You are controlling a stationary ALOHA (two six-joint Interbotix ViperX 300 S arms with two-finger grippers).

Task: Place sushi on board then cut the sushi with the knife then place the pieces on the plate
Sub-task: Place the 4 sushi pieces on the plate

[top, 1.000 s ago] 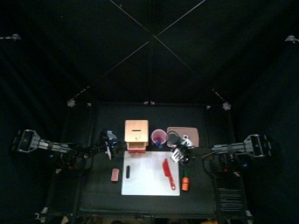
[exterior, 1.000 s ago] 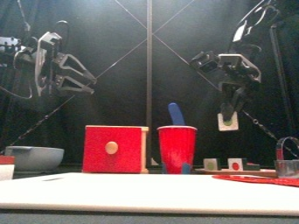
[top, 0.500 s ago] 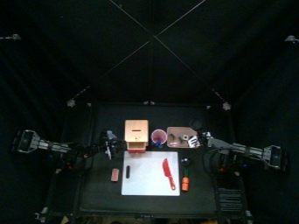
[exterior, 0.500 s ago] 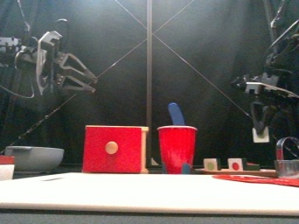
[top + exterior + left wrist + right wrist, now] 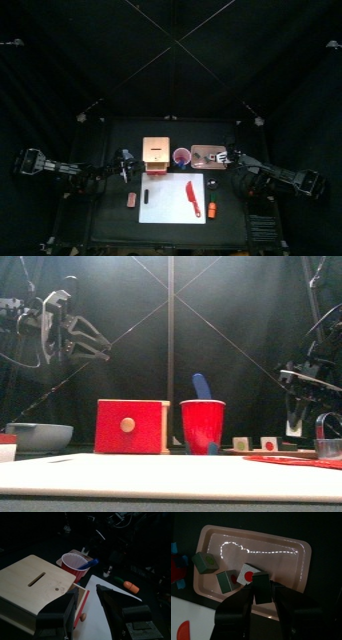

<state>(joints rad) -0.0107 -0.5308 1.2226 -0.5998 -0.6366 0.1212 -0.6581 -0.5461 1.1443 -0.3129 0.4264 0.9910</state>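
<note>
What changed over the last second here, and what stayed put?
The right gripper, shut on a sushi piece, carried it from above the white board's right side, rightward and down over the pink tray, where three pieces lie; not let go. The left gripper, open, the red knife, red cup and wooden box stayed.

Dim booth, glare on pink tray

**Black table, laid out around the board**

The small black table carries a white rectangular cutting board near its front. Behind the board stand a pale wooden box with a red drawer front, a red cup and a flat pink tray. A blue-grey bowl sits behind and left of the board. A small pinkish block lies left of the board, an orange toy right.
</note>
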